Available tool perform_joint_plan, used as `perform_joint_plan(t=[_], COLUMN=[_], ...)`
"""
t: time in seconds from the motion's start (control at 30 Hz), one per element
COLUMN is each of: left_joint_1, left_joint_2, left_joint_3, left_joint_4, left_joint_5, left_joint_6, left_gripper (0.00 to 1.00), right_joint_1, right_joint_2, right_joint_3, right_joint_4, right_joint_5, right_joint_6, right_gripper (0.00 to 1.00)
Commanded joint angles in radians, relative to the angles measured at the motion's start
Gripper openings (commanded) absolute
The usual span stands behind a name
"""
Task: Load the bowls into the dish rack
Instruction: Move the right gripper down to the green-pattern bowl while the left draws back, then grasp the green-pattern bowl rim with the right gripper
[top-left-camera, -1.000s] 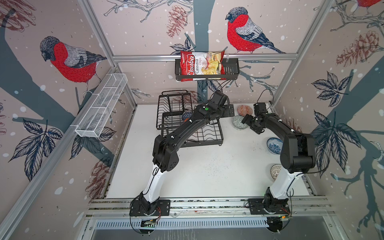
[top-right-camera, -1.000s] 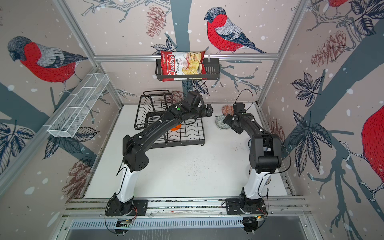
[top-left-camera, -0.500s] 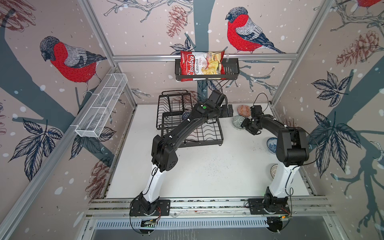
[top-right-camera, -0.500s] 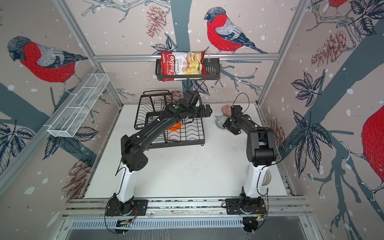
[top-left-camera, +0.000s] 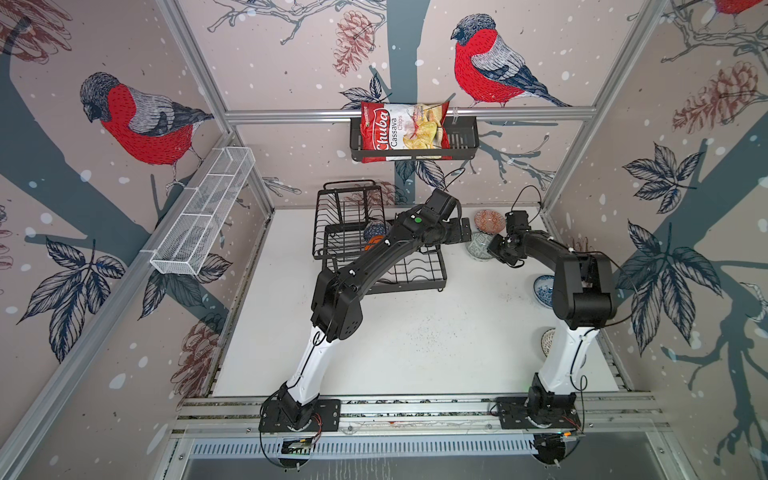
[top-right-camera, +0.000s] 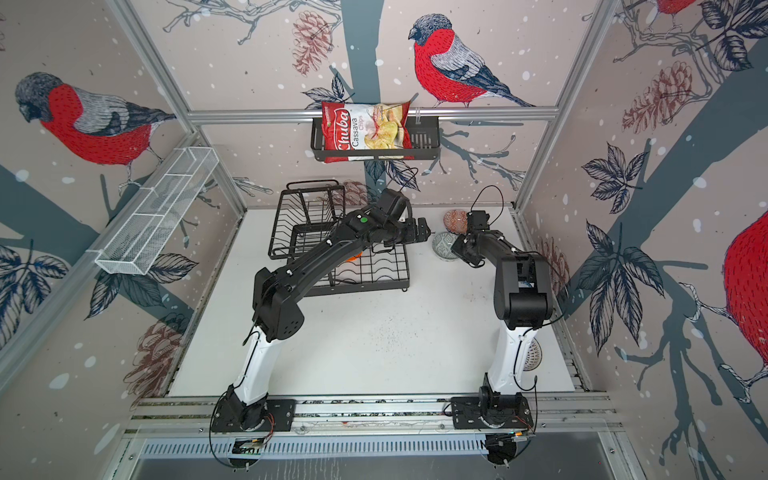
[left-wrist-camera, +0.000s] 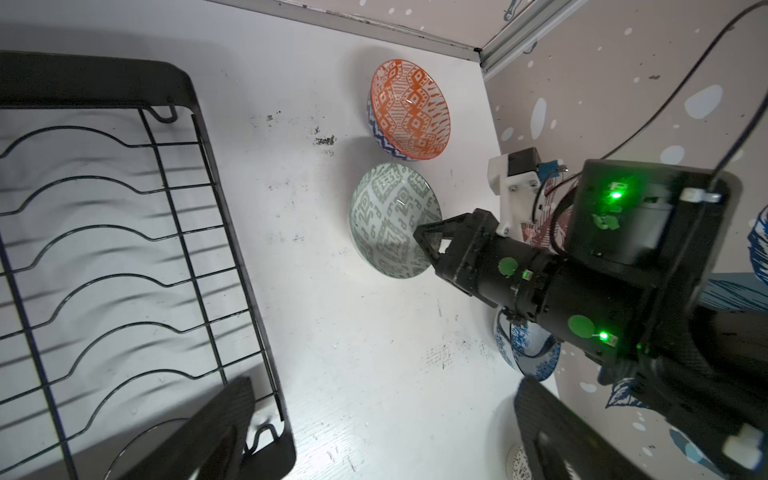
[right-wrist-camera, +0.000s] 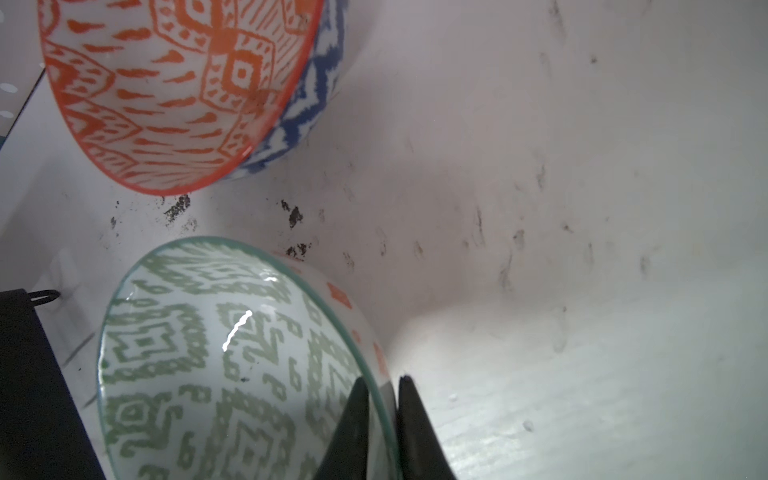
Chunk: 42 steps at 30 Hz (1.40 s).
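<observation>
We see two bowls (top-left-camera: 375, 231) in dish rack (top-left-camera: 417, 272), four on desk (top-left-camera: 415, 345); right jaws pinch grey-green bowl (right-wrist-camera: 216, 374), left jaws wide.

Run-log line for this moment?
right claw: shut on rim of grey-green patterned round bowl | left claw: open, empty, beside black wire dish rack

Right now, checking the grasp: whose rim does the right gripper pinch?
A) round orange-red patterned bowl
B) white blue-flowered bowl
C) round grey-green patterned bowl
C: in the right wrist view the right gripper straddles the rim of the round grey-green patterned bowl, jaws closed on it.
</observation>
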Motion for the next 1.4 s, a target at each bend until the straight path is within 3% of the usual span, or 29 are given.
perform_joint_plan(t=[0.0, 0.33, 0.5, 0.9, 1.37], left_joint_1=[0.012, 0.014, 0.000, -0.026, 0.010], left_joint_2=[-0.006, -0.018, -0.059, -0.092, -0.137], left_joint_3=[0.027, -0.053, -0.156, -0.209, -0.312], left_joint_4=[-0.059, -0.061, -0.006, 0.023, 0.104], left_joint_5=[-0.006, 0.013, -0.001, -0.046, -0.020], left_joint_6=[0.053, -0.002, -0.045, -0.067, -0.089], left_gripper=[0.98, 0.98, 0.98, 0.98, 0.72], right_joint_1=[0.029, 0.095, 0.119, 0.194, 0.253], right_joint_2=[-0.050, -0.230, -0.274, -0.339, -0.429], right_joint_3=[-0.043, -0.176, -0.143, -0.107, -0.115], right_joint_4=[0.018, 0.035, -0.017, -0.027, -0.022], right_joint_5=[0.013, 0.026, 0.041, 0.016, 0.069], right_joint_6=[0.040, 0.045, 0.004, 0.020, 0.046], right_gripper=[0.15, 0.07, 0.07, 0.06, 0.04])
